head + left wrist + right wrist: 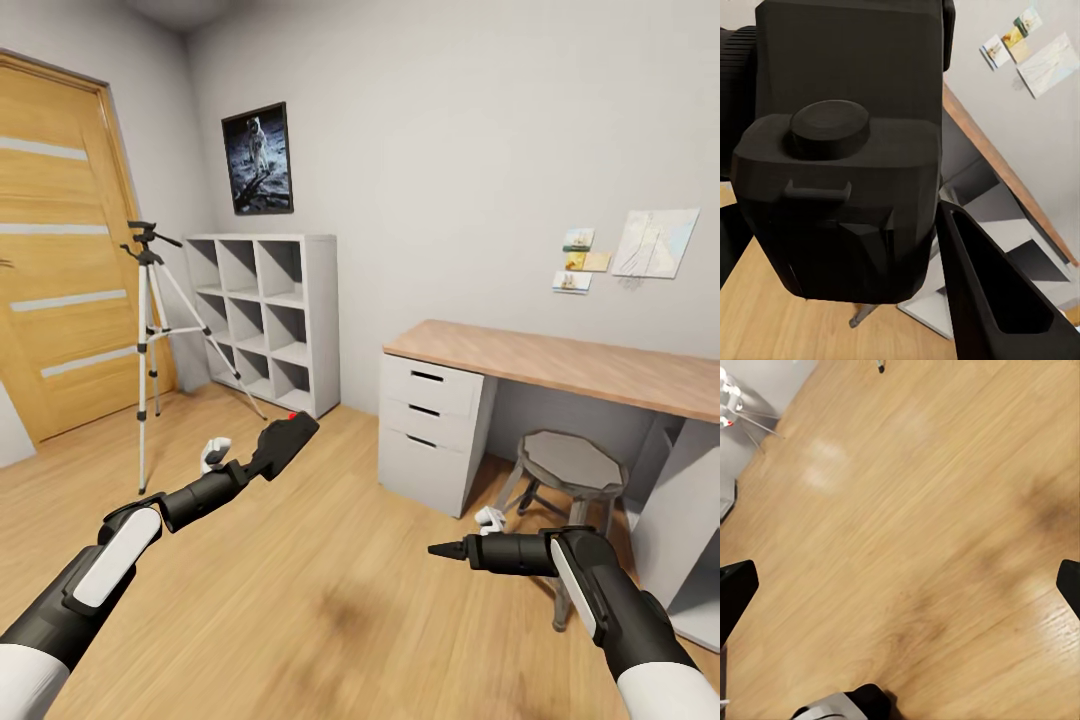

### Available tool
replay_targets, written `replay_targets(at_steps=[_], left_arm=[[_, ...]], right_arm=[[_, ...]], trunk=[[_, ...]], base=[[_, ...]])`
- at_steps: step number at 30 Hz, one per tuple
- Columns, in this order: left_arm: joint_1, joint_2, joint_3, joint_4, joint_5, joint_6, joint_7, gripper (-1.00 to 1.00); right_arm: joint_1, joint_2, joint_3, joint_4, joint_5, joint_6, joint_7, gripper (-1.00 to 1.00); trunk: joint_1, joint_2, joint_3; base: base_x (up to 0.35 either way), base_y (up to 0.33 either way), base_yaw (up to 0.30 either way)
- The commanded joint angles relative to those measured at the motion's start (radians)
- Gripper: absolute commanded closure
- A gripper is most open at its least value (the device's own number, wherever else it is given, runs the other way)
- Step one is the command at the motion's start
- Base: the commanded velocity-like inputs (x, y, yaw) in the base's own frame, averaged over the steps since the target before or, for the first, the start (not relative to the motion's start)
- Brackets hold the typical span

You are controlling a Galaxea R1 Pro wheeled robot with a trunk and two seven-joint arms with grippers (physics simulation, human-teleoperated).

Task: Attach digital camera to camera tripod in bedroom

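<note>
1. Light wood plank floor [330, 610] runs across the bedroom; bare planks also seen in the right wrist view [922, 532].
2. Camera tripod [150, 350] stands on the floor by the oak door, legs spread, just beside the shelving.
3. White cube shelving [272, 320] sits on the floor against the grey wall.
4. Desk [560, 365] with a wood top, white drawer unit [432, 430] resting on the floor under its near end.
5. Grey stool [572, 465] stands on the floor under the desk, near the drawers.
</note>
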Motion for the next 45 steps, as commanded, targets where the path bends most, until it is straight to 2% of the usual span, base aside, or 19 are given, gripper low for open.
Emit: replay_targets(at_steps=[1,45], left_arm=[[-0.001,0.001,-0.001,0.000,0.005,0.003,-0.001,1.00],[-0.001,0.001,0.000,0.035,0.003,0.003,0.000,1.00]], right_arm=[[-0.001,0.000,-0.001,0.000,0.000,0.007,0.003,-1.00],[-0.001,0.001,-0.002,0.004,-0.003,0.009,-0.017,-1.00]], trunk=[[-0.004,0.007,0.002],[-0.173,0.315,0.140]], base=[[0.000,0.000,0.000],[0.000,0.000,0.000]])
